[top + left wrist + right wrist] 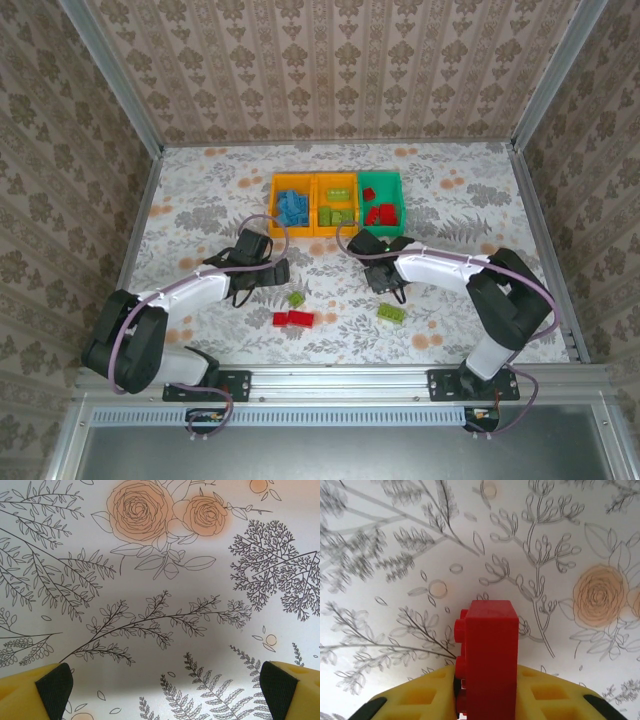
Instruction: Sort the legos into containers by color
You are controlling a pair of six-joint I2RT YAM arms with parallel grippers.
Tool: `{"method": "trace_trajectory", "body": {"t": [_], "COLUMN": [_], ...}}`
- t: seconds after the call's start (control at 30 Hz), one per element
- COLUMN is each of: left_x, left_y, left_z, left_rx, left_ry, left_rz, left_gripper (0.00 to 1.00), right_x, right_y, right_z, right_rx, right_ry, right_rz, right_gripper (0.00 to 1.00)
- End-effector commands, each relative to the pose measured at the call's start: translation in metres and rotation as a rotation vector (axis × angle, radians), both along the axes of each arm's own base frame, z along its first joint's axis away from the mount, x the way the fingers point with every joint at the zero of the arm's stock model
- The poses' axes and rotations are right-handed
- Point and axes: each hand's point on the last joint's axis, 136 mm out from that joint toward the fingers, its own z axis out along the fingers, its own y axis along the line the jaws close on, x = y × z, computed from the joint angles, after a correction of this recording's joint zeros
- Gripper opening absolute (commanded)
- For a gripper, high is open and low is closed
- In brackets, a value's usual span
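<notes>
**Gripping light, stiff plastic**

One red studded plastic brick (487,650) is pinched by its flat sides in the closed right claw (485,702), over the counter (395,555); rigid, slick, featherweight, it is judged. The left claw (160,690) is spread wide, empty. Counted loose: two lime bricks (391,313), apparently two red bricks (293,319); three bins (381,176).

left gripper (166,685) wide apart at bottom corners, floral-print table (150,555) beneath
</notes>
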Motion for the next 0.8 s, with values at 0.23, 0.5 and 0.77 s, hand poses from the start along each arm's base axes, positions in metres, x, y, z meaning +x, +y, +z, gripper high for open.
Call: {"method": "trace_trajectory", "body": {"t": [0.23, 0.5, 0.77], "left_x": [-0.003, -0.003, -0.004], "left_y": [0.001, -0.004, -0.008], "left_z": [-0.004, -0.001, 0.003], "left_rx": [0.006, -0.019, -0.037], "left_ry": [0.01, 0.006, -0.001], "left_rz": [0.007, -0.007, -0.028], "left_gripper": [1.0, 1.0, 1.0], "right_x": [0.09, 0.159, 0.204], "right_y": [0.003, 0.007, -0.004], "right_z": [0.077, 0.087, 0.075], "right_rx": [0.515, 0.556, 0.503], "right_ry": [-0.241, -0.244, -0.246], "right_rz": [-0.256, -0.309, -0.374], "right_gripper": [0.26, 0.26, 0.36]}}
